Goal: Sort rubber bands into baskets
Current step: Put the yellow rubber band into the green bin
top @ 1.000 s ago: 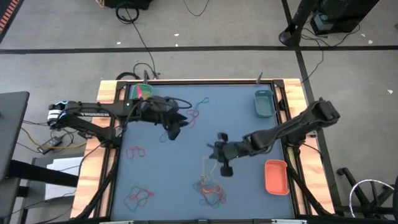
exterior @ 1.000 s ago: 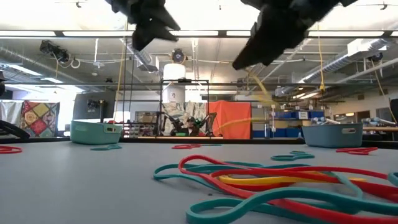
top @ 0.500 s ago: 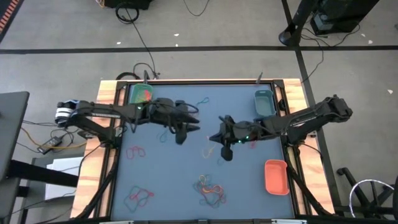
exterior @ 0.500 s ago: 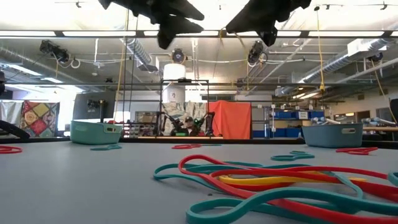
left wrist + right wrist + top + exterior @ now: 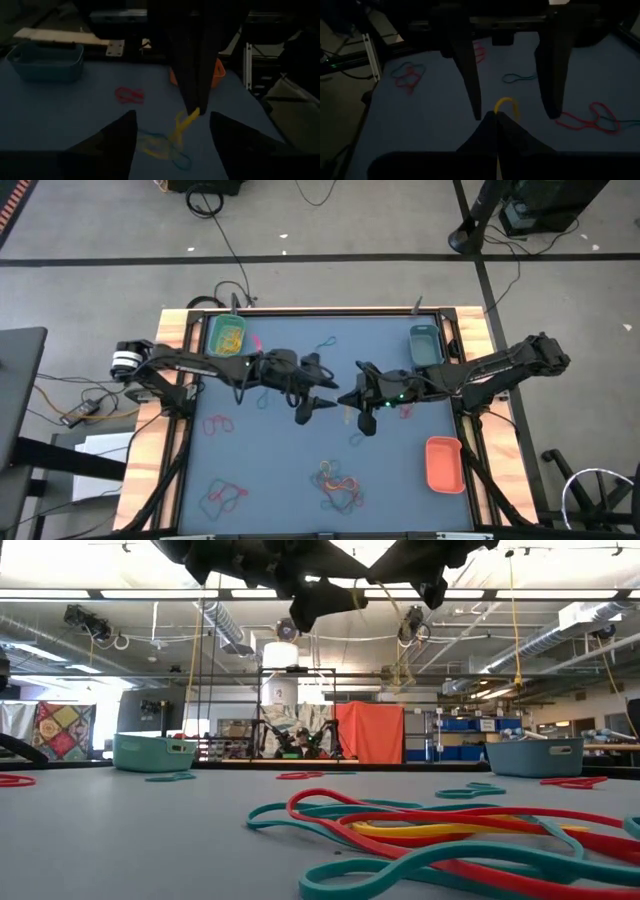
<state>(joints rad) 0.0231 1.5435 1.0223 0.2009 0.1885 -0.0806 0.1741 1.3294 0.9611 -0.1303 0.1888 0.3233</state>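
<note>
- While your right gripper stays pinched on a yellow rubber band, a mid-air handover looks underway.
- Facing it, your left gripper gapes wide, empty; close on the band next.
- Beyond: green basket.

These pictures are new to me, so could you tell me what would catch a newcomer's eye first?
Above the table's middle, the two grippers meet: the right gripper, shut on a yellow rubber band, faces the open left gripper. In the low view, a tangle of red, teal and yellow bands fills the foreground.
</note>
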